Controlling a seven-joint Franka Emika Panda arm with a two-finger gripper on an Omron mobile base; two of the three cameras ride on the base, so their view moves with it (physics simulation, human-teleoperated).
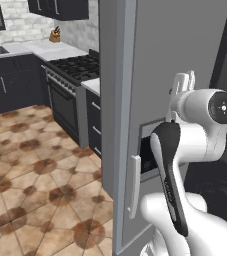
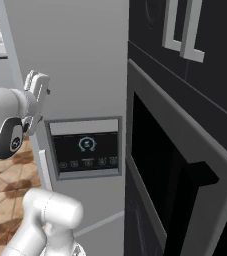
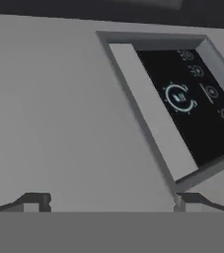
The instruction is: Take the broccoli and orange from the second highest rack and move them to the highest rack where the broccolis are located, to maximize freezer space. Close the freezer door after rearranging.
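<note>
You are facing the freezer with its freezer door still partly open: a flat grey panel with a dark control panel set into it and a pale bar handle low on its left edge. No shelf can be seen, so you cannot tell from here where the broccoli and the orange lie; they are presumably behind that door. As far as this shows, the door is already open, and only the last of the job is still ahead of you: push it shut.

Your hand is raised in front of the door, just beside the control panel, fingers spread wide and holding nothing. The handle sits lower and to the left of it, well apart, but expect to push on against the door's face instead.
</note>
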